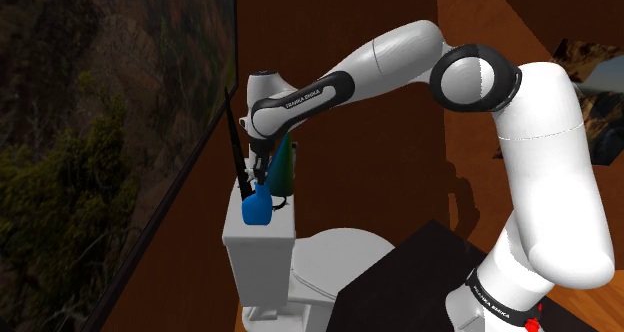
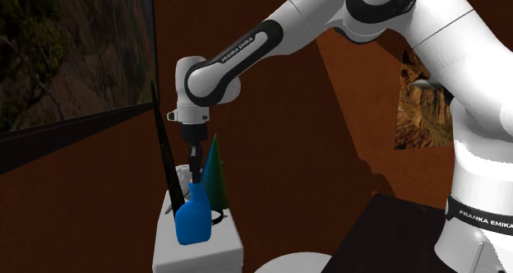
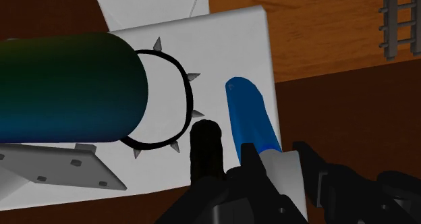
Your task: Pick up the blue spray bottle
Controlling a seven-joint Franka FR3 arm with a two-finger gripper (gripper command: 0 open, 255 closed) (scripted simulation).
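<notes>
The blue spray bottle stands on the white toilet tank, near its front edge. In the second exterior view the bottle has a wide body and a narrow neck that points up. My black gripper hangs straight down just above that neck, and in the shoulder view the gripper is at the bottle's top. In the wrist view the gripper is right beside the upper end of the bottle, with the tank lid beneath.
A dark green cone stands just behind the bottle. A tall thin black object leans beside it. A black spiked ring lies on the lid by the cone. The toilet bowl and my dark stand are in front; brown walls surround them.
</notes>
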